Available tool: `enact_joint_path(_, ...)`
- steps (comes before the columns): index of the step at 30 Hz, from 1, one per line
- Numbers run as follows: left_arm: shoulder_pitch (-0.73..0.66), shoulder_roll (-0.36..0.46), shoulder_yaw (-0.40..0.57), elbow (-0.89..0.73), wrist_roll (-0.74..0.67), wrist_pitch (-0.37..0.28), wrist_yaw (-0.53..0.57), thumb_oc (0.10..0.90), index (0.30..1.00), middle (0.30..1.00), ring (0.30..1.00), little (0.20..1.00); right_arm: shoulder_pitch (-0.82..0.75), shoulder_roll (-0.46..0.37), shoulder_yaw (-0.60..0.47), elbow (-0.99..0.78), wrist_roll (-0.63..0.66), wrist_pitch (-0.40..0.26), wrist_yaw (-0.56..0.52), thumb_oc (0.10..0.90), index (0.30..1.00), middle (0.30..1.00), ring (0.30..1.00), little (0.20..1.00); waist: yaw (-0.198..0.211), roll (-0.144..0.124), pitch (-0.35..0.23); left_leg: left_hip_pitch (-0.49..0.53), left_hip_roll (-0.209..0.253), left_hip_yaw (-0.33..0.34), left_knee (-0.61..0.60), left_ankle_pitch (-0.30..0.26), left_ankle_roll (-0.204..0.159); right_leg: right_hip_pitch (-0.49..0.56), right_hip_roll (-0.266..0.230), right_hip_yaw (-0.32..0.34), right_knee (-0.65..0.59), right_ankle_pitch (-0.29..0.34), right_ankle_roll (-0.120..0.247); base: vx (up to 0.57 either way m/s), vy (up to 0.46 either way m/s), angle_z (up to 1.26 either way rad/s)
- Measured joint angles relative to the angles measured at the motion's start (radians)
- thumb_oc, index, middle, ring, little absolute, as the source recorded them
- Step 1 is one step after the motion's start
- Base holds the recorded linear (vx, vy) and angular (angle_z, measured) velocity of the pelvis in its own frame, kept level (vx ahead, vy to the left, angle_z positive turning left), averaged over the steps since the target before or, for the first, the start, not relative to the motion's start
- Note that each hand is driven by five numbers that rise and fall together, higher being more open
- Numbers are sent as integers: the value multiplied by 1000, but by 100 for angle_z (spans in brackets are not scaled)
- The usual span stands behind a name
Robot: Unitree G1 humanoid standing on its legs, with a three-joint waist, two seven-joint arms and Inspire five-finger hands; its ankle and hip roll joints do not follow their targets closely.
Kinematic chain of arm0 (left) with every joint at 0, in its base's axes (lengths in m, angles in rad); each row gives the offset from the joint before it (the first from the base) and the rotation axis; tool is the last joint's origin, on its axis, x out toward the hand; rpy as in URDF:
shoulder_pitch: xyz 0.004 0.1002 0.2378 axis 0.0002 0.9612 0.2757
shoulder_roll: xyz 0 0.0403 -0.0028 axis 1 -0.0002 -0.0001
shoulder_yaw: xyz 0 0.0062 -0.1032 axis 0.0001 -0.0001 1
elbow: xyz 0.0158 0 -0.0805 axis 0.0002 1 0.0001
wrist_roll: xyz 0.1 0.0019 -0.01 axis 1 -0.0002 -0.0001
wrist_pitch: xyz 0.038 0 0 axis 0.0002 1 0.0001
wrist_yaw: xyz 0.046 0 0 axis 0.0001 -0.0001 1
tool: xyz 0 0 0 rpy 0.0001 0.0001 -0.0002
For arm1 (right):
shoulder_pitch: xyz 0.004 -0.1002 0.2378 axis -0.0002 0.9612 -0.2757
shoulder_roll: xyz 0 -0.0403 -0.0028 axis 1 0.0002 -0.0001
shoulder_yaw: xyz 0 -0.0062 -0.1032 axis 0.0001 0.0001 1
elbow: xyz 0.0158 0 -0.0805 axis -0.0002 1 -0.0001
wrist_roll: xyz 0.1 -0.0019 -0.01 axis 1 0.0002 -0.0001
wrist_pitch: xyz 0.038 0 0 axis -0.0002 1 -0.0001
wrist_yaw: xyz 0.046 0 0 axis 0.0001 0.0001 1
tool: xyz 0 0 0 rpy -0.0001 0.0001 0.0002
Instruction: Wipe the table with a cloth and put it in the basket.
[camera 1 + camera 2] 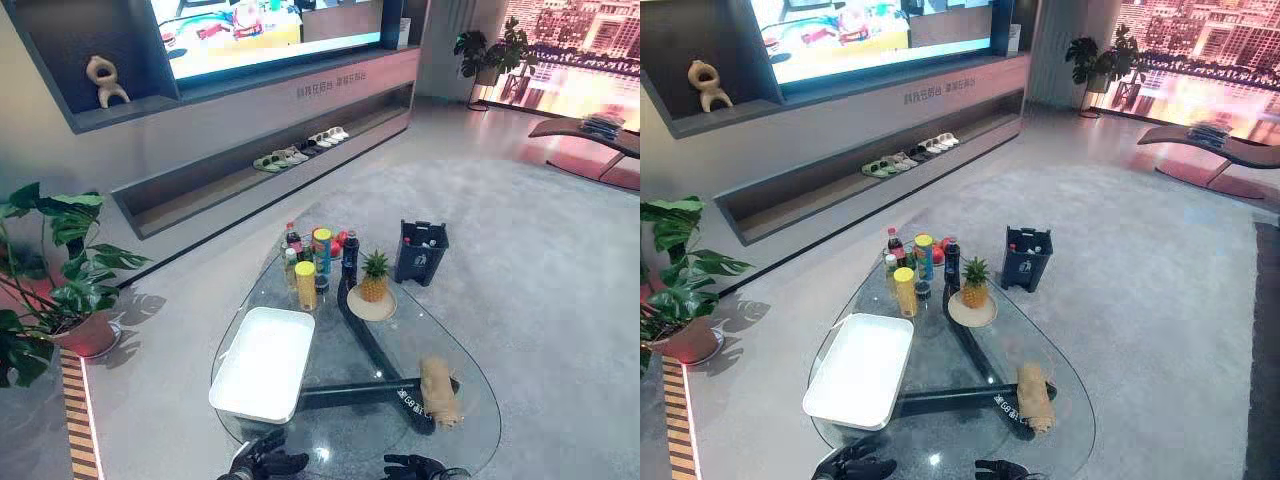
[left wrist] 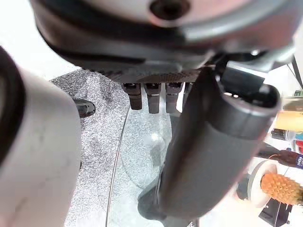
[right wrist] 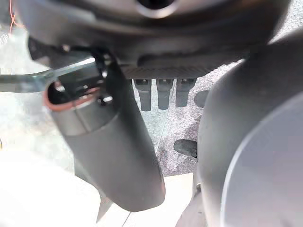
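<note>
1. Left hand (image 1: 265, 462) is seen at the near edge of the table (image 1: 425, 325), over the glass rim. Its fingers (image 2: 153, 97) are relaxed and released; nothing is grasped.
2. Right hand (image 1: 415, 466) is seen beside it, also at the near rim. Its fingers (image 3: 163, 92) are likewise loose and empty.
3. The cloth (image 1: 438, 392), beige and rolled up, is laid on the glass at the right side of the table, beyond the right hand and apart from it. It is touched by neither hand.
4. A white tub (image 1: 262, 362) is placed on the left part of the table, just beyond the left hand. It is well apart from the cloth, and nothing can be seen in it.
5. A dark frame (image 1: 365, 340) is visible under the glass, between tub and cloth.
6. At the far end of the table, bottles (image 1: 320, 255) are grouped upright. A pineapple (image 1: 374, 277) is stood on a plate (image 1: 372, 308) just beside them.
7. A dark bin (image 1: 421, 252) is set on the floor beyond the table, near the pineapple.
8. A plant (image 1: 55, 265) is located on the floor at the far left.
</note>
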Motion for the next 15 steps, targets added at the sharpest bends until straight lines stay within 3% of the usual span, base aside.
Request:
enact_joint_path(1, 0, 0, 0, 0, 0, 0, 0, 800, 900, 900, 900, 900, 0, 0, 0, 0, 0, 0, 0, 800, 900, 900, 900, 900, 0, 0, 0, 0, 0, 0, 0, 0, 0, 0, 0, 0, 0, 0, 0, -395, 229, -151)
enact_joint_path(15, 0, 0, 0, 0, -2, 0, -6, 800, 900, 900, 900, 900, 0, 0, 0, 0, -2, 2, 0, 800, 900, 900, 900, 900, 0, -1, -1, 0, 0, 0, 0, 0, 0, 0, 0, 0, 0, 0, 0, 0, 0, 0)
